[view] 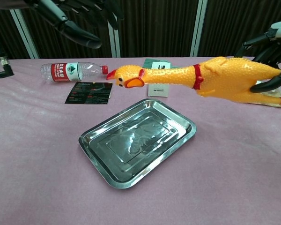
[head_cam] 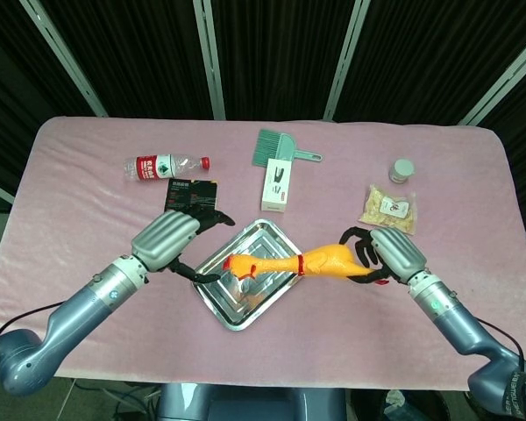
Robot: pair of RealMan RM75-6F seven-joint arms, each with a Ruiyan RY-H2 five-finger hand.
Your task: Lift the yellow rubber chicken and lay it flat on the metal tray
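The yellow rubber chicken (head_cam: 307, 262) (view: 210, 79) hangs lengthwise in the air above the metal tray (head_cam: 212, 296) (view: 103, 161), its head pointing left over the tray. My right hand (head_cam: 381, 253) (view: 271, 51) grips its fat body at the right end. My left hand (head_cam: 168, 239) (view: 70, 16) hovers by the tray's left rim with fingers spread and nothing in it. The tray lies bare on the pink cloth.
A water bottle (head_cam: 165, 165), a black card (head_cam: 191, 195), a white box (head_cam: 278, 183) and a green brush (head_cam: 276, 147) lie behind the tray. A small jar (head_cam: 401, 170) and a snack bag (head_cam: 387, 207) sit at the right.
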